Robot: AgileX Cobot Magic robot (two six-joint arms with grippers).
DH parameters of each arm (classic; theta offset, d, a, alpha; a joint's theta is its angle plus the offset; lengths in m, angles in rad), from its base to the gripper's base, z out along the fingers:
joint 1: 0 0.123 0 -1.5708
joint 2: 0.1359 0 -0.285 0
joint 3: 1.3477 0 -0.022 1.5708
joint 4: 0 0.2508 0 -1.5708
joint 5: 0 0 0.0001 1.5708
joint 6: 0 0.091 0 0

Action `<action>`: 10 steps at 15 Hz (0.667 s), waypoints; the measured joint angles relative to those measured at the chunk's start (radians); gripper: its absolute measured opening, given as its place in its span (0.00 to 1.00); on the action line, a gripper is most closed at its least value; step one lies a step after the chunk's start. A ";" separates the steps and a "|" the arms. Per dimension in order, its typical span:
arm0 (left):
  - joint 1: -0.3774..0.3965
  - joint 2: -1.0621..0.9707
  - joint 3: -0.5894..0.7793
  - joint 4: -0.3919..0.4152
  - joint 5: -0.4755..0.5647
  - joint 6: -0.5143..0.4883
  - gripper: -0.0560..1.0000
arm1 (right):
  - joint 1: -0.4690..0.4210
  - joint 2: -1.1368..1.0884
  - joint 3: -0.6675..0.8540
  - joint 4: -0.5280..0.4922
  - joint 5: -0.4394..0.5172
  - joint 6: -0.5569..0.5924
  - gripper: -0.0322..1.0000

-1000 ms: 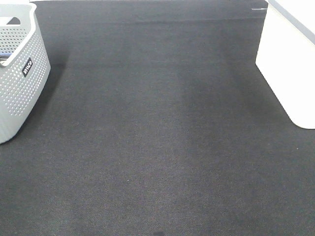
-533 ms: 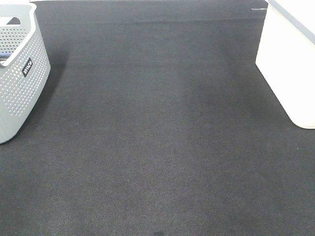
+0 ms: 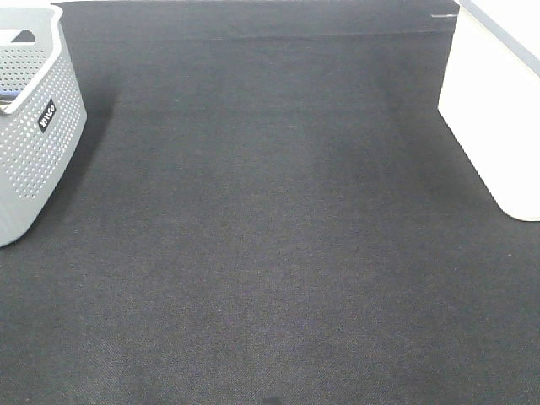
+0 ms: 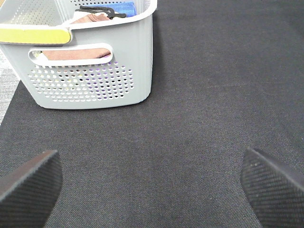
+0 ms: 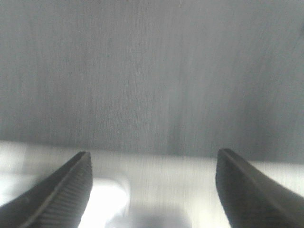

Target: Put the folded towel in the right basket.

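1. The left end effector (image 4: 151,183) is spread wide and empty; a grey perforated basket (image 4: 90,71) sits ahead of it.
2. The right end effector (image 5: 152,185) is partly open and empty, over a blurred pale surface.
3. The folded towel may be the brownish cloth in the grey basket.
4. The step is likely finished or not begun; next, locate the towel.
5. Two containers: one grey basket, one right basket (image 3: 494,110).

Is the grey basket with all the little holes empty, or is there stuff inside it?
Not empty. The grey basket holds brownish cloth and something blue.
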 joint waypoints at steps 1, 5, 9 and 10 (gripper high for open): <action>0.000 0.000 0.000 0.000 0.000 0.000 0.97 | 0.000 -0.069 0.021 -0.003 -0.027 -0.002 0.70; 0.000 0.000 0.000 0.000 0.000 0.000 0.97 | 0.000 -0.266 0.034 -0.018 -0.037 -0.003 0.70; 0.000 0.000 0.000 0.000 0.000 0.000 0.97 | 0.000 -0.415 0.039 -0.025 -0.037 -0.003 0.70; 0.000 0.000 0.000 0.000 0.000 0.000 0.97 | 0.000 -0.419 0.039 -0.026 -0.037 -0.003 0.70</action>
